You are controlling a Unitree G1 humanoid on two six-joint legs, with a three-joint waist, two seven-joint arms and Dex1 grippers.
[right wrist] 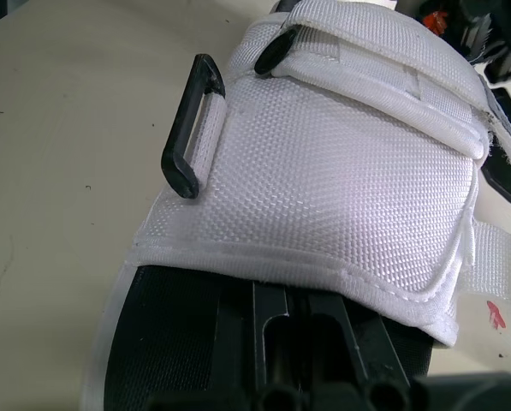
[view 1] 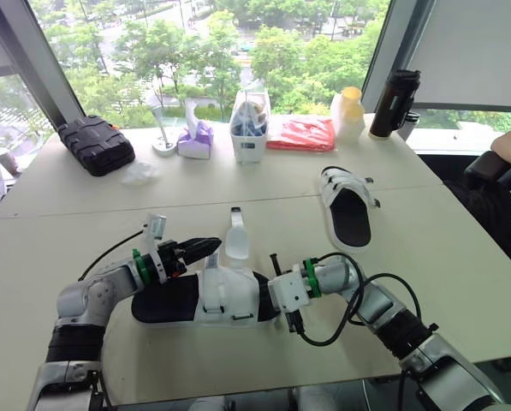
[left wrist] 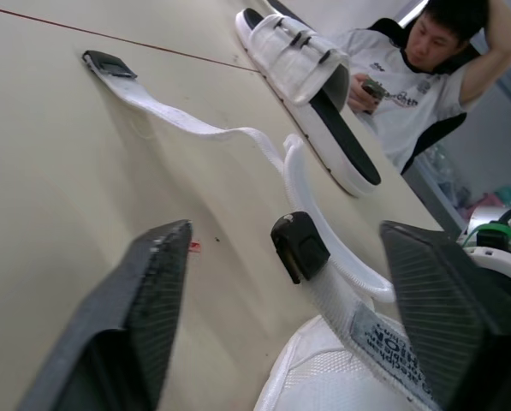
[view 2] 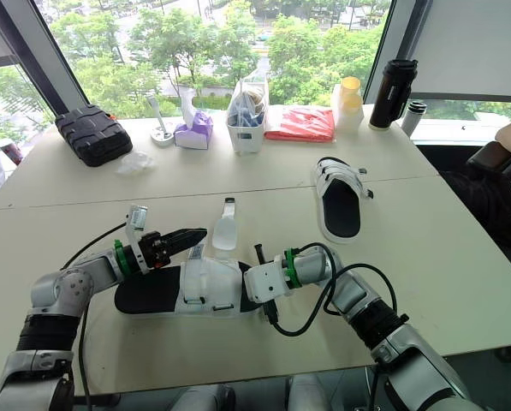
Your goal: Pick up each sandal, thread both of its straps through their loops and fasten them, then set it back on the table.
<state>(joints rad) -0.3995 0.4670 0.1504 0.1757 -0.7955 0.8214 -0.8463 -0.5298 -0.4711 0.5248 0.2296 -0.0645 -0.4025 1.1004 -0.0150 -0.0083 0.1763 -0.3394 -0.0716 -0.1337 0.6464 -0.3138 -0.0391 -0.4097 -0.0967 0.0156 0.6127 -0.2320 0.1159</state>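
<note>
The near sandal (view 1: 199, 297), black sole with white mesh straps, lies on the table in front of me. One loose strap (view 1: 236, 236) trails away from it across the table toward the far side. My left gripper (view 1: 208, 247) is open just above the sandal's upper. In the left wrist view a black strap tip (left wrist: 298, 247) sits between its spread fingers (left wrist: 135, 325). My right gripper (view 1: 272, 288) holds the sandal's right end, and its wrist view looks at the white upper (right wrist: 323, 180) and an empty black loop (right wrist: 191, 128). The second sandal (view 1: 347, 205) lies farther right.
Along the far edge stand a black case (view 1: 95, 144), a tissue box (view 1: 195, 141), a white container (view 1: 249, 128), a red packet (view 1: 300, 134), stacked yellow cups (view 1: 349, 111) and a black bottle (view 1: 394, 103). A person (left wrist: 409, 77) sits at the table's right side.
</note>
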